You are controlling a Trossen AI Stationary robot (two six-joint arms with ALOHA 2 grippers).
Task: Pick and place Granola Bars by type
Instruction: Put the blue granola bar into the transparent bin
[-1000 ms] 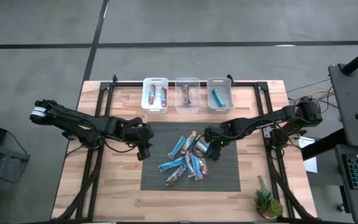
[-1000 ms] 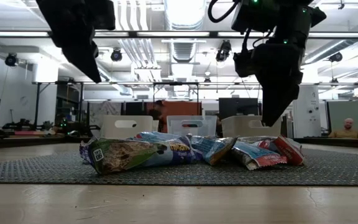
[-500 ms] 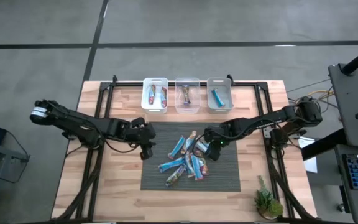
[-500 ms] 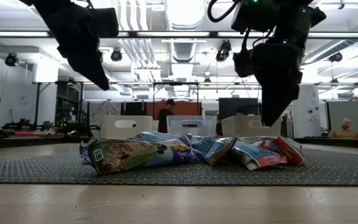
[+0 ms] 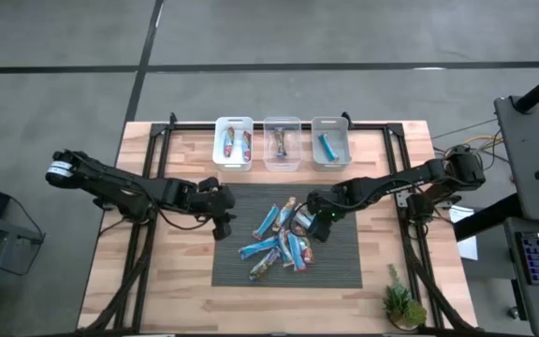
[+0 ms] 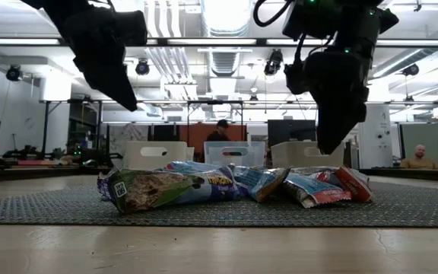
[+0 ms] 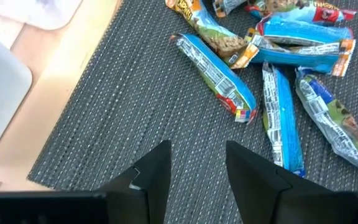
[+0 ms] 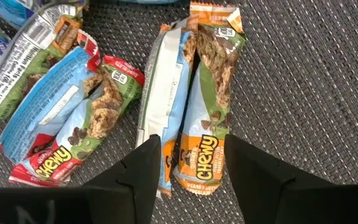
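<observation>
Granola Bars [image 5: 284, 239] lie heaped on the dark mat [image 5: 344, 267] at mid-bench. Right gripper [image 5: 323, 223] hangs over the heap's right side, fingers parted, empty. Left gripper [image 5: 221, 227] hovers above the mat's left edge, fingers parted, empty.

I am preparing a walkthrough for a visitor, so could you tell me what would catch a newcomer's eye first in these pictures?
First, the heap of blue-wrapped granola bars in the middle of the dark woven mat. Next, the right gripper poised open just above the pile's right side, over an orange-printed bar, while the left gripper hangs open over the mat's left edge. Three small bins along the table's far edge already hold a few bars.
</observation>
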